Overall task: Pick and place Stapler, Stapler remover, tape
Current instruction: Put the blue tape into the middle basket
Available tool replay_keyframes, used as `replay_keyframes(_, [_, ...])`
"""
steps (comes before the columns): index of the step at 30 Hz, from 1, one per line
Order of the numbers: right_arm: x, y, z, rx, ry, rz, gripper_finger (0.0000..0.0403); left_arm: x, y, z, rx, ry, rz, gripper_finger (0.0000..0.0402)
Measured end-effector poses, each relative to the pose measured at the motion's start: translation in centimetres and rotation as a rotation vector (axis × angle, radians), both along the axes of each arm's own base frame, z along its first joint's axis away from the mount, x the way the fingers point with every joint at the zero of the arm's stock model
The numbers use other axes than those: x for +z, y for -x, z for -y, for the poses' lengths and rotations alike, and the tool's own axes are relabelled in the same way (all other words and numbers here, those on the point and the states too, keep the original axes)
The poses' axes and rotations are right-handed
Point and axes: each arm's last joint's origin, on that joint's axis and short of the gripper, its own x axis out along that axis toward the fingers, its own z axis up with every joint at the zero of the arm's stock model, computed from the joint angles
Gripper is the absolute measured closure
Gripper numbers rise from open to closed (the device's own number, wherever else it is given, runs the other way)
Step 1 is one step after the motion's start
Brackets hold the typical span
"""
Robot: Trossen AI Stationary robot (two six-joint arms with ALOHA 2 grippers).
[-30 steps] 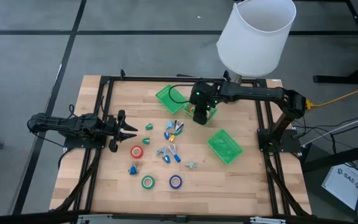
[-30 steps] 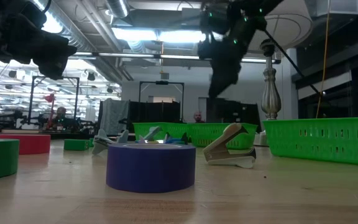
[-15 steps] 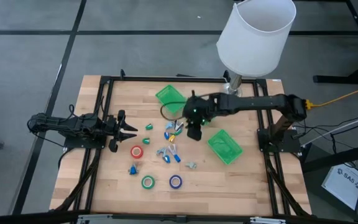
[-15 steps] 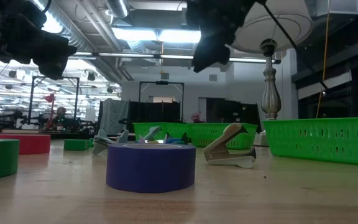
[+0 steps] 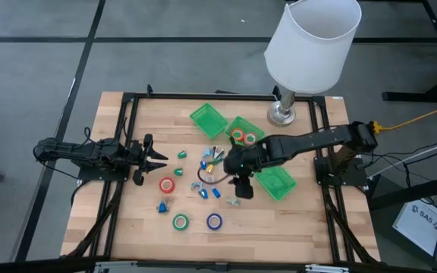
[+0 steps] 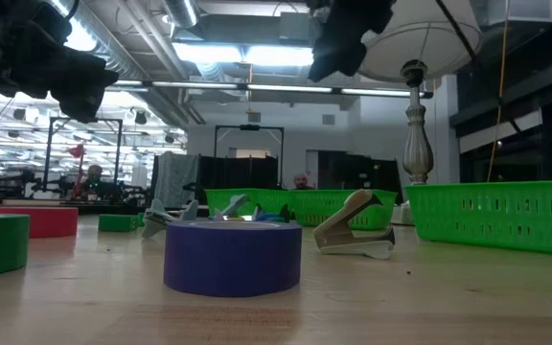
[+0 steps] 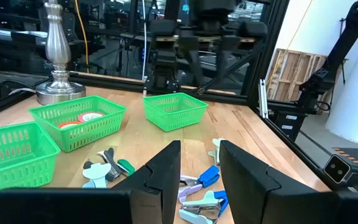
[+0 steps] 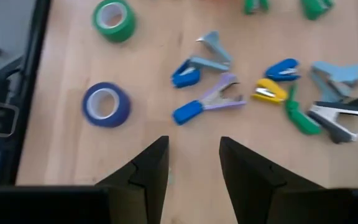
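Tape first: the red roll (image 5: 167, 183) lies left of centre in the high view, near my left gripper (image 5: 158, 158), which waits at the table's left edge with its fingers parted and nothing between them. Lower in that frame sit the green roll (image 5: 180, 222) and the blue roll (image 5: 214, 221), both flat on the wood with their white cores up. The heap of staplers and removers (image 5: 209, 173) fills the middle. To the right of it, my right gripper (image 5: 241, 184) hangs over the boards, fingers apart and empty. Above it in the frame, the middle green tray (image 5: 244, 132) already holds two rolls.

The step in hand, as I judge it, is reaching for the next piece. In my right wrist view the blue roll (image 8: 106, 104) lies off to the side of my fingers. To do this well I should centre over one piece, turn the jaws across its narrow side, then come straight down.

The rolls are smooth, stiff rings and should grip easily. The removers look like thin, slick, clawed metal. The trays are open plastic mesh; the tabletop is pale wood.
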Motion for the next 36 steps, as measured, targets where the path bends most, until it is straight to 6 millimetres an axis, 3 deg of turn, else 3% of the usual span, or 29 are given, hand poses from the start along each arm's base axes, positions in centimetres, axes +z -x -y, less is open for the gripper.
replay_keyframes(12, [0.1,1.8,-6.3,0.180,-0.004,0.010,0.0257,0.0,0.0,0.0,0.000,0.000,0.000,0.0295])
replay_keyframes(18, [0.4,2.8,-9.8,0.214,0.066,0.104,0.0257,0.0,0.0,0.0,-0.001,0.000,0.000,0.0295])
replay_keyframes(28, [1.1,3.4,-13.1,0.240,0.101,0.267,0.0257,0.0,0.0,0.0,0.000,0.000,0.000,0.0295])
replay_keyframes(36, [-1.1,2.3,-16.1,0.367,0.134,0.361,0.0256,0.0,0.0,0.0,-0.001,0.000,0.001,0.0295])
